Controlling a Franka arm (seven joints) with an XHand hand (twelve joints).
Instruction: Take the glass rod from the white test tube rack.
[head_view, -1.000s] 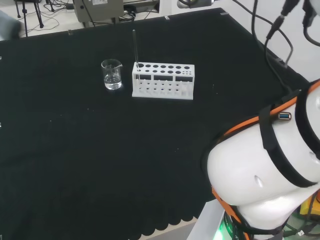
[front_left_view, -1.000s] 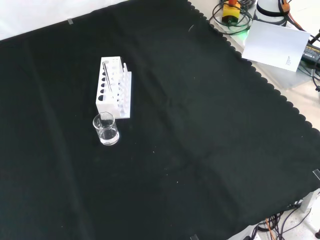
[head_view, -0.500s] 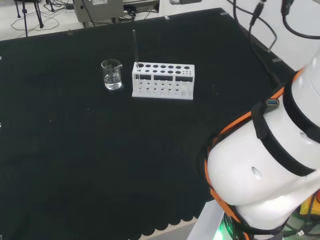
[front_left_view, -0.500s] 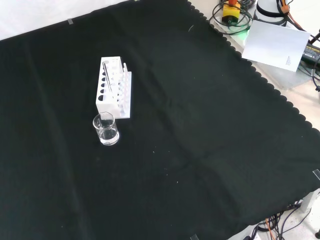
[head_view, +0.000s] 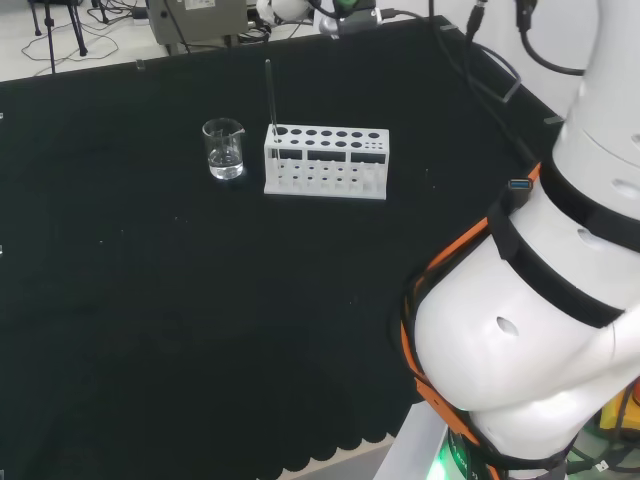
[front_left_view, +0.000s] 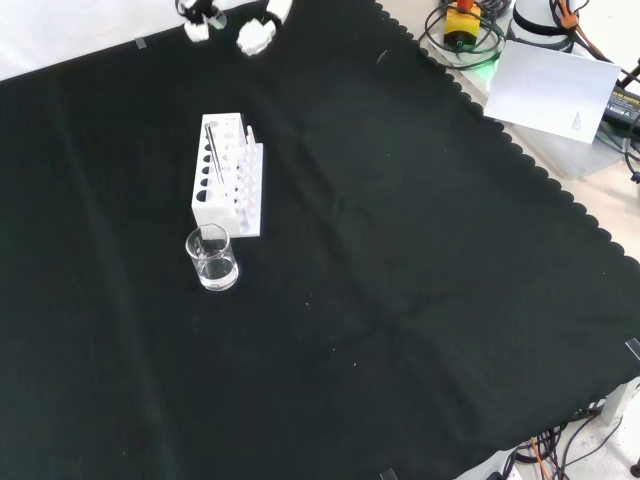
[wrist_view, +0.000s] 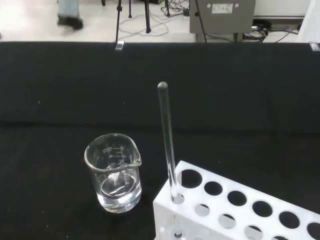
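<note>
We see a white test tube rack (head_view: 326, 161) on black cloth (head_view: 150, 300), a glass rod (head_view: 270, 95) upright in its left end, a small glass beaker (head_view: 224, 149) just left.

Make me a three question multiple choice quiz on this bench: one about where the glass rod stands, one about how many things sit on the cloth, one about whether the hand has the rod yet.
1. Where does the glass rod stand?
A. In an end hole of the rack, nearest the beaker
B. In the beaker
C. Flat on the cloth

2. How many separate pieces stand on the cloth, counting the rod?
A. One
B. Three
C. Five

3. What is the state of the rod?
A. Held by the hand
B. Upright in the rack, untouched
C. Lying across the beaker

Answers: 1 A, the wrist view shows it in the corner hole beside the beaker. 2 B, rack, rod and beaker. 3 B, the hand is at the front view's top, apart from the rack.
</note>
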